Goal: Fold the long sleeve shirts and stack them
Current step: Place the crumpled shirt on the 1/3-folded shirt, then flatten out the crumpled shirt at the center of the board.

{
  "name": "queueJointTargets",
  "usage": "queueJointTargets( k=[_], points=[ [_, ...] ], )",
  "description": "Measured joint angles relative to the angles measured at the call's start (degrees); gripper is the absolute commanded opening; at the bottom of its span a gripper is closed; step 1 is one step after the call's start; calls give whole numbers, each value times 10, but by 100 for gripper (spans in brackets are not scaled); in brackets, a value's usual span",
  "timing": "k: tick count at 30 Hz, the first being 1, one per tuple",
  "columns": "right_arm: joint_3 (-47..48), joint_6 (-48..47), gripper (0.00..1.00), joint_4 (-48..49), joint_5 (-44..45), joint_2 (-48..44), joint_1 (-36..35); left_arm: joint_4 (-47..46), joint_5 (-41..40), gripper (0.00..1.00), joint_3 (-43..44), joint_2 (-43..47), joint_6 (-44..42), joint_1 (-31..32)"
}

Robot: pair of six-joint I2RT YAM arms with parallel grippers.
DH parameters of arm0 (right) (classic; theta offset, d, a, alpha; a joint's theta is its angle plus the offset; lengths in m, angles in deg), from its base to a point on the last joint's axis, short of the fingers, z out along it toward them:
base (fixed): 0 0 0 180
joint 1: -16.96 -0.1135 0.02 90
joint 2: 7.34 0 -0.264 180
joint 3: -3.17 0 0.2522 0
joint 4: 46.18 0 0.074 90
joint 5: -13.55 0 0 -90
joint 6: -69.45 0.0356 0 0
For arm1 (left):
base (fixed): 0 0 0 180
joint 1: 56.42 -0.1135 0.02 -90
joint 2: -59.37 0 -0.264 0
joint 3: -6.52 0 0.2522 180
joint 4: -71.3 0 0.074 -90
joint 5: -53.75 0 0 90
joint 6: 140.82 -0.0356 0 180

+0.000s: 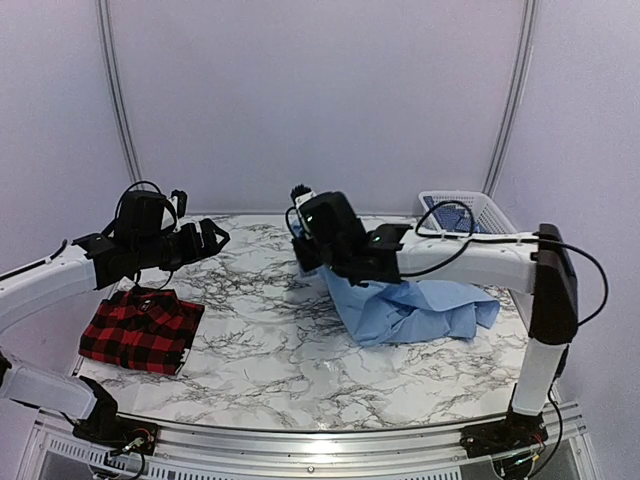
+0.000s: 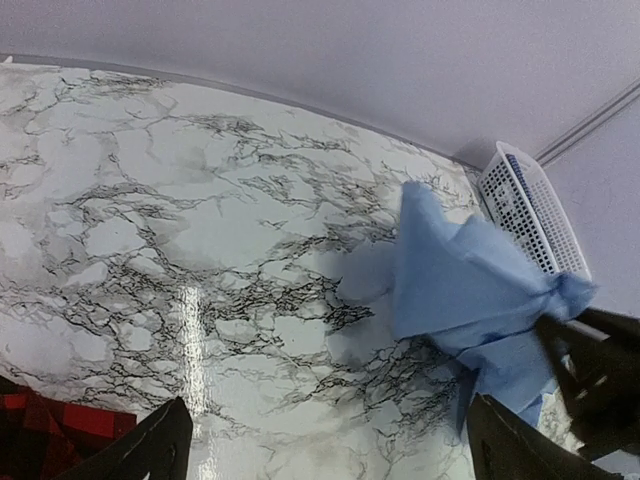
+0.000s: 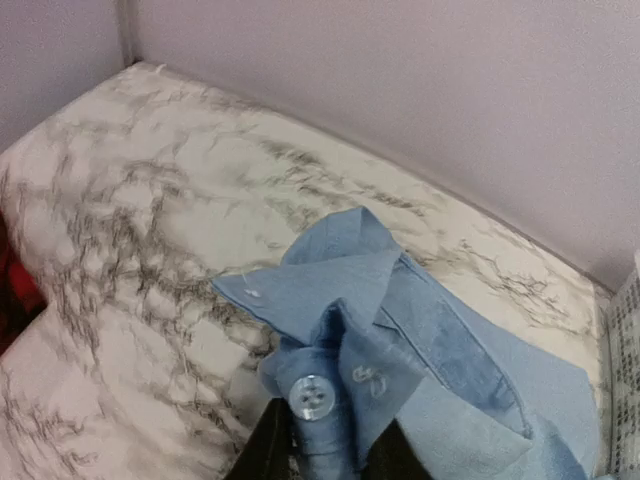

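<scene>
The light blue shirt (image 1: 420, 305) lies crumpled at the table's right middle. My right gripper (image 1: 305, 255) is shut on its collar end and holds that end lifted; the wrist view shows the bunched collar and a button (image 3: 312, 395) between the right gripper's (image 3: 325, 450) jaws. The red-and-black plaid shirt (image 1: 140, 330) lies folded at the front left. My left gripper (image 1: 218, 238) is open and empty, raised above the table to the right of the plaid shirt. In the left wrist view the blue shirt (image 2: 470, 285) hangs at right and a plaid corner (image 2: 50, 435) shows at bottom left.
A white mesh basket (image 1: 465, 213) stands at the back right corner, also in the left wrist view (image 2: 530, 205). The marble table (image 1: 270, 340) has raised edges at the back and a metal rail at the front.
</scene>
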Motion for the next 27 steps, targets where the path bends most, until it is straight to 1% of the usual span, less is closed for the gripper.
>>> queueJointTargets(
  k=[3, 5, 7, 9, 12, 16, 19, 22, 25, 27],
  points=[
    [4, 33, 59, -5, -59, 69, -24, 0, 11, 99, -2, 0, 9, -5],
    [5, 43, 69, -11, -91, 88, -37, 0, 19, 99, -4, 0, 13, -8],
    [6, 45, 76, -15, -112, 83, -45, 0, 29, 99, -7, 0, 14, -8],
    [6, 43, 78, -17, -127, 61, -44, 0, 41, 99, -10, -1, 15, -8],
    [-4, 43, 79, -13, -144, 2, -23, 0, 60, 99, -12, -5, 15, -7],
    [-80, 44, 79, -7, -156, -108, 33, 0, 76, 97, -12, -22, 14, 14],
    [-140, 38, 79, -9, -170, -159, 82, 0, 82, 93, -12, -44, 14, 44],
    [-194, 26, 78, -22, -188, -186, 120, 0, 86, 87, -12, -74, 19, 67],
    [-250, 9, 77, -47, -216, -212, 145, 1, 86, 83, -10, -111, 28, 89],
    [-275, -1, 76, -61, -232, -230, 153, 4, 85, 78, -3, -137, 32, 100]
  ],
)
